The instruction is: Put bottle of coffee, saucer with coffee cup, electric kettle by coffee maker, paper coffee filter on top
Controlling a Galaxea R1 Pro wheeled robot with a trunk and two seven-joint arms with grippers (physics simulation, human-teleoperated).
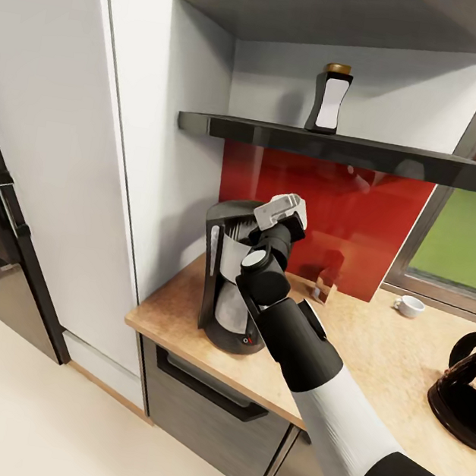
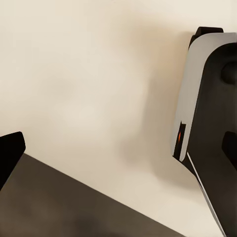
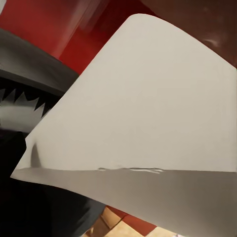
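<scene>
The right gripper (image 1: 282, 213) holds a paper filter (image 3: 148, 113) over the coffee maker (image 1: 232, 283) at the counter's left end, not yet released. The bottle (image 1: 331, 99) waits on the shelf (image 1: 404, 160), the cup (image 1: 409, 305) far right, the kettle (image 1: 467, 393) near right; I cannot tell the left gripper's state.

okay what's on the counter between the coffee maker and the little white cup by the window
In the head view, the robot's right arm crosses that stretch, and a small brown item stands by the red backsplash between the coffee maker and the cup.

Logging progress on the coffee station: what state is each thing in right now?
Coffee maker: upright on countertop.
Paper filter: held by right hand, over the coffee maker.
Coffee bottle: upright on shelf.
Coffee cup: upright on countertop, no saucer beneath.
Kettle: on countertop.
</scene>
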